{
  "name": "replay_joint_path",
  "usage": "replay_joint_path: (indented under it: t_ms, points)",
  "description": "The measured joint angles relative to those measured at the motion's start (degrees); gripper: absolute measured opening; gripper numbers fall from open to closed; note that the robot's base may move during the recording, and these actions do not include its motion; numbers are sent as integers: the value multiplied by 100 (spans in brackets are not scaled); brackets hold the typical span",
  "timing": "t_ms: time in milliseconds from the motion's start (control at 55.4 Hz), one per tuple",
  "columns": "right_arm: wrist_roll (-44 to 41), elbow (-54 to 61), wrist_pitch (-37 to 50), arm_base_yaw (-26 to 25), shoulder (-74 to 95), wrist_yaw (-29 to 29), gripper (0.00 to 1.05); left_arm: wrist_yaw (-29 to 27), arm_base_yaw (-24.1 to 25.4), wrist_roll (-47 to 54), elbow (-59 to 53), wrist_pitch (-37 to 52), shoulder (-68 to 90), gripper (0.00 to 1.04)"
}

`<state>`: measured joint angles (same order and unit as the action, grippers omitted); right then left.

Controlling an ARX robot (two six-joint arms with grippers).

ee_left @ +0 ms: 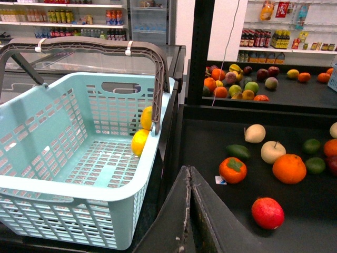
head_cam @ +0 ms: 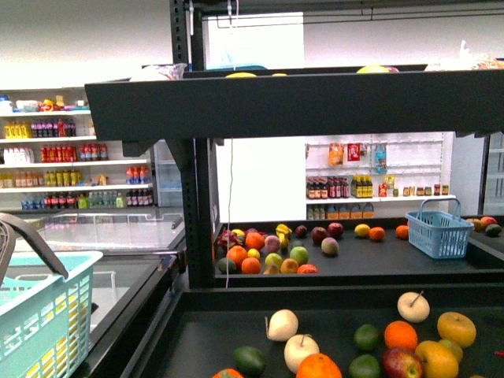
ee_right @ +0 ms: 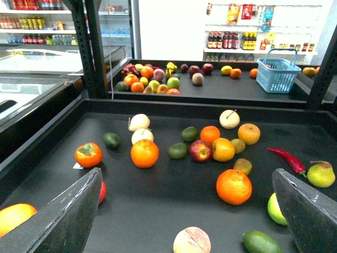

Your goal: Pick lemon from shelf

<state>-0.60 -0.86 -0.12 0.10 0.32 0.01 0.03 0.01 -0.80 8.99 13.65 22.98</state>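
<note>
The shelf's lower black tray (ee_right: 158, 211) holds several loose fruits. A yellow, lemon-like fruit (ee_right: 223, 149) lies beside a red apple (ee_right: 200, 151) mid-tray. Another yellow one (ee_right: 226, 69) lies on the far tray; it also shows in the front view (head_cam: 361, 230). My right gripper (ee_right: 187, 174) is open and empty, low over the tray, with an orange (ee_right: 234, 186) and a peach (ee_right: 191, 241) between its fingers. My left gripper (ee_left: 188, 174) is shut and empty at the tray's left rim. Beside it, a teal basket (ee_left: 79, 158) holds two lemons (ee_left: 140, 141). Neither gripper shows in the front view.
A red chili (ee_right: 287, 158), a pear (ee_right: 321, 174) and a yellow-green fruit (ee_right: 276, 208) lie by the right finger. A small blue basket (ee_right: 278, 74) stands on the far tray. The shelf's upper tray (head_cam: 299, 102) overhangs. Black uprights (ee_right: 89, 47) stand at the tray corners.
</note>
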Motion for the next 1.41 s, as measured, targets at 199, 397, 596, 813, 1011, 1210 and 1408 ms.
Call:
replay_joint_path:
  t_ms: [199,397,596,813,1011,1210,1408]
  points:
    - [0,0,0,0,0,-2,97,0,0,2,-280,-33,-363,3]
    - [0,0,0,0,0,-2,97,-2,0,13,-479,-170,-684,3]
    - [0,0,0,0,0,0,97,0,0,15,-605,-352,-1012,3]
    - [0,0,0,0,0,-4,97,-2,0,17,-822,-815,-1587,3]
    - [0,0,2,0,-7,-11,97,-4,0,17,-822,-1344,-2253,3]
    - [0,0,2,0,-4,-2,97,-2,0,17,-822,-1346,-2262,22]
    - [0,0,2,0,-4,-2,97,-4,0,17,-822,-1346,-2262,58]
